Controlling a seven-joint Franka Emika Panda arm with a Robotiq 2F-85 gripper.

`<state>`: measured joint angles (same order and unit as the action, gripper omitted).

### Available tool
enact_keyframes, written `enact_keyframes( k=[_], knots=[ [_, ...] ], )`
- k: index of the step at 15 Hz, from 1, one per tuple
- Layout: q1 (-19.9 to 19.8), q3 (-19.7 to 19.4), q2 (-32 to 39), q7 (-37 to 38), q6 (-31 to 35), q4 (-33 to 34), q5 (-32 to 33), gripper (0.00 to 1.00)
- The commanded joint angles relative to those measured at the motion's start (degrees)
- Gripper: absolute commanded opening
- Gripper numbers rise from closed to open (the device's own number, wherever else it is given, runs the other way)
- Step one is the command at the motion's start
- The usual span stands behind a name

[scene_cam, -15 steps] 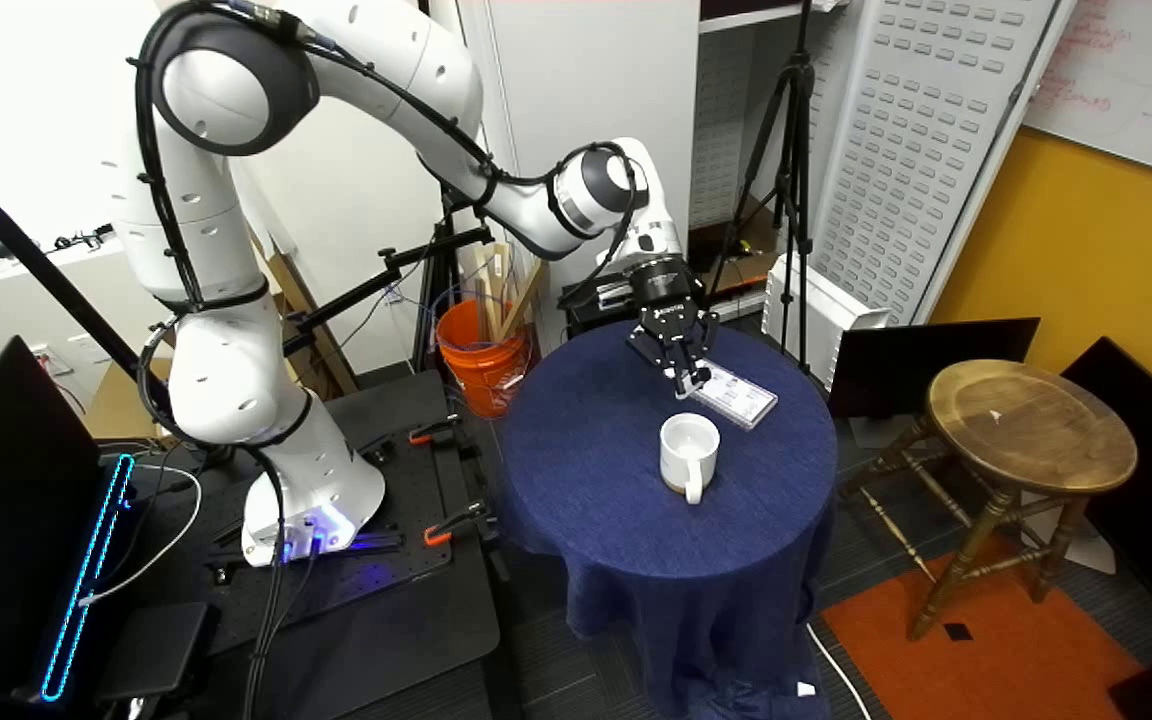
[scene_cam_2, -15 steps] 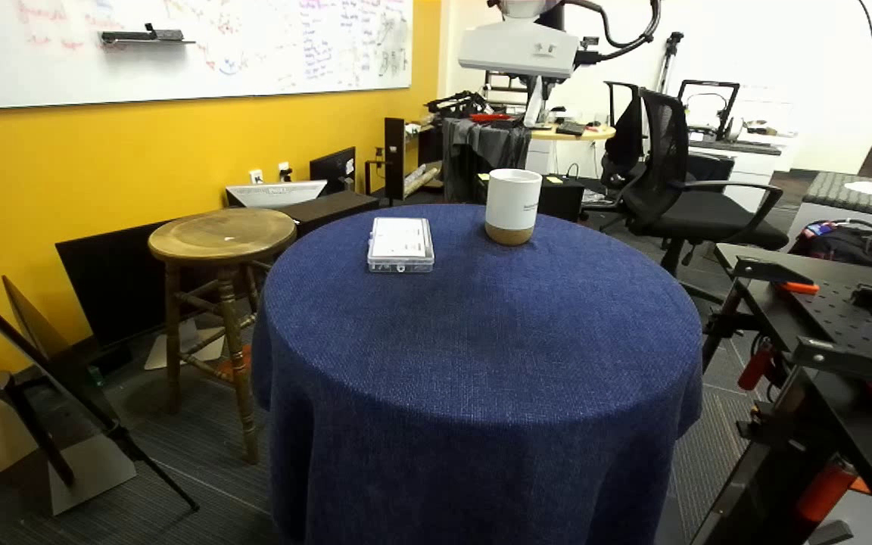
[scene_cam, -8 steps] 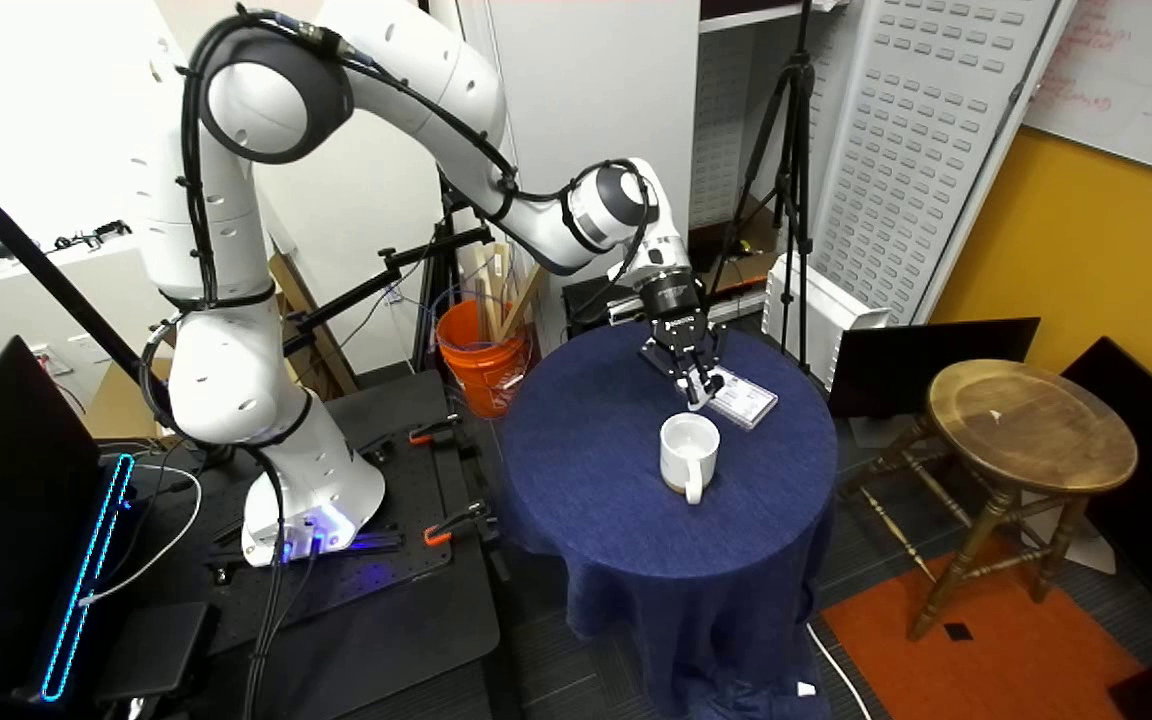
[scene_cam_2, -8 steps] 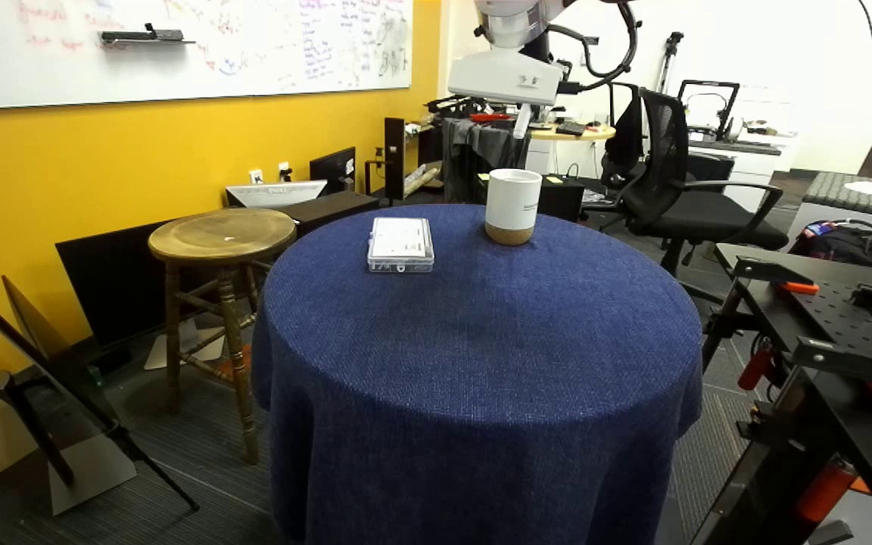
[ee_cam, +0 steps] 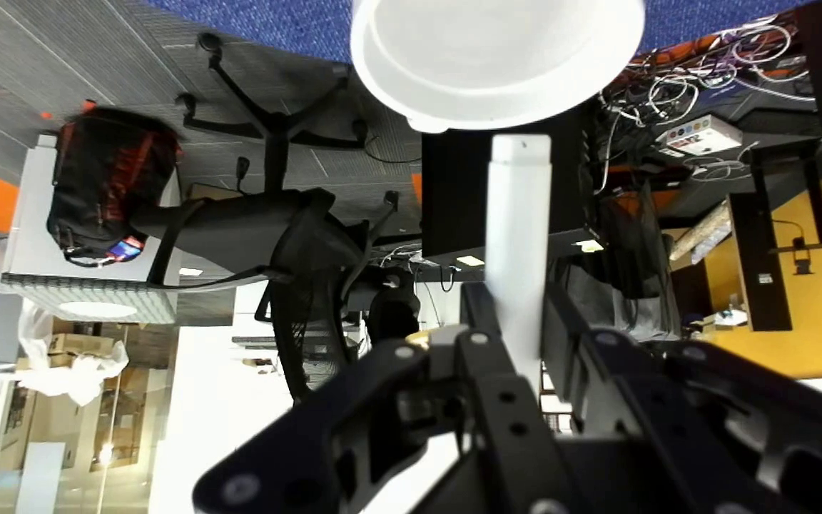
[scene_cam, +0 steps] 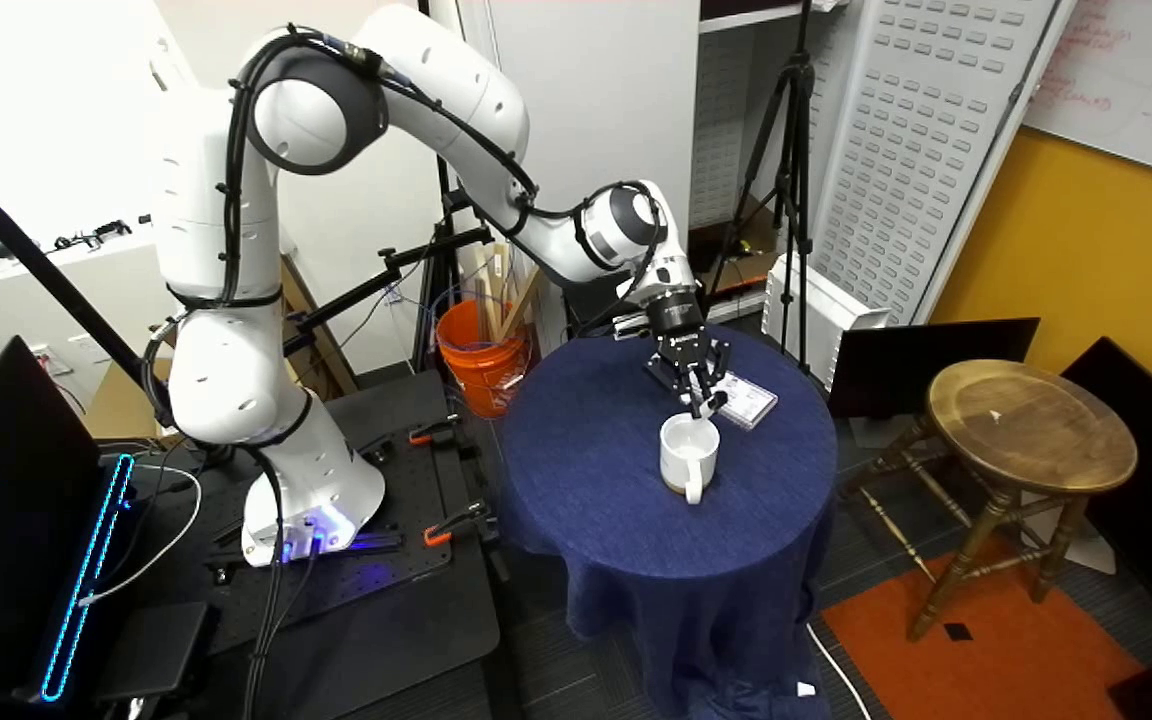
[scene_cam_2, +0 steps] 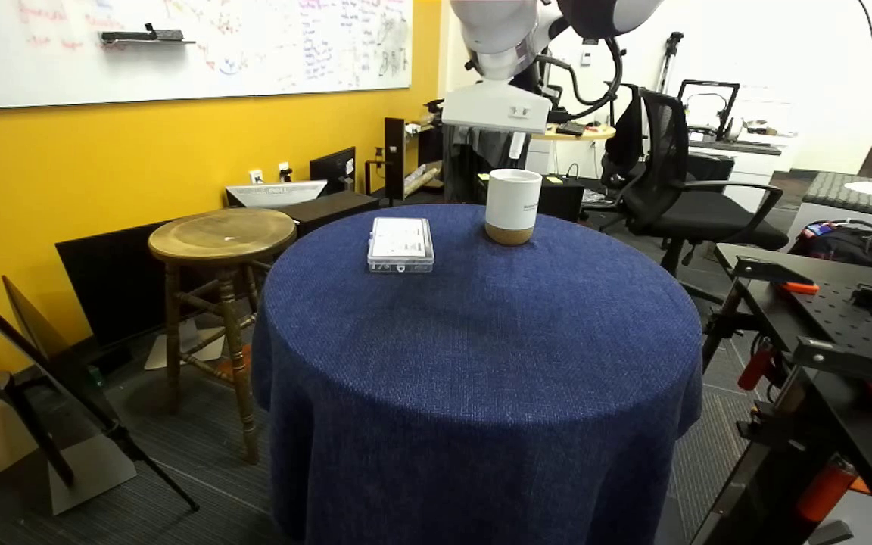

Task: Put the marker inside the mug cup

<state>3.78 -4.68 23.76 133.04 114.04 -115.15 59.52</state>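
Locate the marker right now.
In the wrist view the marker is right of centre, clamped between the fingers, its far end pointing up the picture toward the mug cup at the top edge, not inside it yet.

Mug (scene_cam_2: 512, 206), one; marker (ee_cam: 519, 221), one; gripper (ee_cam: 520, 310), one; arm (scene_cam: 466, 105), one. Blue-draped table (scene_cam_2: 481, 325), one; case (scene_cam_2: 400, 241), one; stool (scene_cam: 1032, 425), one; bucket (scene_cam: 481, 370), one; backpack (ee_cam: 108, 182), one; laptop (scene_cam: 6, 560), one. Yellow notes (ee_cam: 470, 261) in the wrist view, two. Orange clamps (scene_cam: 433, 431) in an exterior view, two

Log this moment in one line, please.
claw: closed on marker | marker: outside mug | mug: upright on blue-draped table | placement: pending
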Motion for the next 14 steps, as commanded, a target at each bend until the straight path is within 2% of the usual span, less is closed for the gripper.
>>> enact_keyframes(
  k=[1,6,7,8,14],
  knots=[
    [-0.3,0.7,2.4,0.0,-2.4,2.3,-0.5,0.05],
    [-0.1,0.8,4.3,-0.7,-3.0,2.9,-1.3,0.05],
    [-0.1,0.8,4.6,-0.6,-2.9,2.9,-1.2,0.46],
    [-0.1,0.9,4.8,-0.8,-2.8,2.9,-1.3,0.47],
    [0.1,1.1,5.0,-0.3,-2.8,3.0,-1.3,0.90]
  ],
)
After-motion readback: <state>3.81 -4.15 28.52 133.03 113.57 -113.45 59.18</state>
